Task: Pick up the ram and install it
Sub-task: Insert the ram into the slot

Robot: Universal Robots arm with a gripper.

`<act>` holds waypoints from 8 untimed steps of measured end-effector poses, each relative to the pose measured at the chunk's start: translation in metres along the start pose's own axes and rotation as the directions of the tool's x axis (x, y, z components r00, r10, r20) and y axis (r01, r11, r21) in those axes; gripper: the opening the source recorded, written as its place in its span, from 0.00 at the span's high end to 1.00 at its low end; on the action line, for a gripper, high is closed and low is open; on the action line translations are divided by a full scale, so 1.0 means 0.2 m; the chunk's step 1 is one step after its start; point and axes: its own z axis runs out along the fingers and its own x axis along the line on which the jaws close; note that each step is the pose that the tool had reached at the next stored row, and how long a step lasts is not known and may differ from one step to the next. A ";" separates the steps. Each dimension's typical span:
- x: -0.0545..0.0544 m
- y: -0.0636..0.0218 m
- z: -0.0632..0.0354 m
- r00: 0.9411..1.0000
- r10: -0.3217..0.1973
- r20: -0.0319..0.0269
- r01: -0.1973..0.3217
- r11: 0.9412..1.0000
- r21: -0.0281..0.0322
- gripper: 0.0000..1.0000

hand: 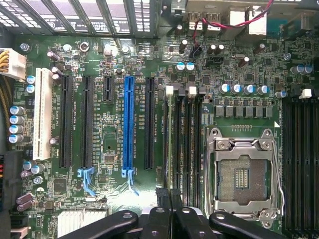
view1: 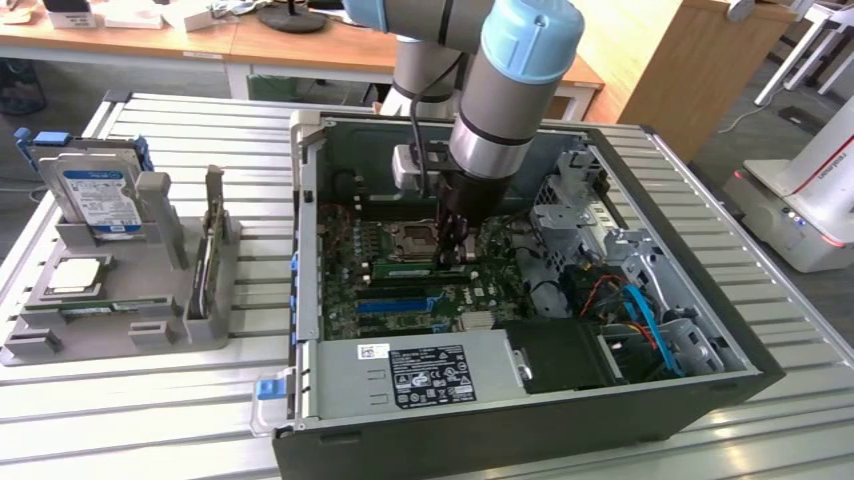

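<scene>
Fingers [hand: 158, 219] of gripper [hand: 172, 205] nearly closed, tips at upper edge of ram [hand: 168, 149]. Ram stands on edge just beside CPU socket [hand: 244, 172]; whether it is pinched, cannot tell.

place: robotics lab | cues: ribbed silver metal workbench [view1: 134, 420] lower left; light wooden desks [view1: 147, 45] upper left; white machine base [view1: 814, 180] right edge
</scene>
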 end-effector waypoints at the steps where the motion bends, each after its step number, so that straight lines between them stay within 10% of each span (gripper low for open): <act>1: 0.00 0.000 0.001 1.000 0.000 0.000 0.000 1.000 0.000 0.88; 8: 0.00 0.000 0.002 1.000 0.000 0.000 0.000 1.000 0.000 0.88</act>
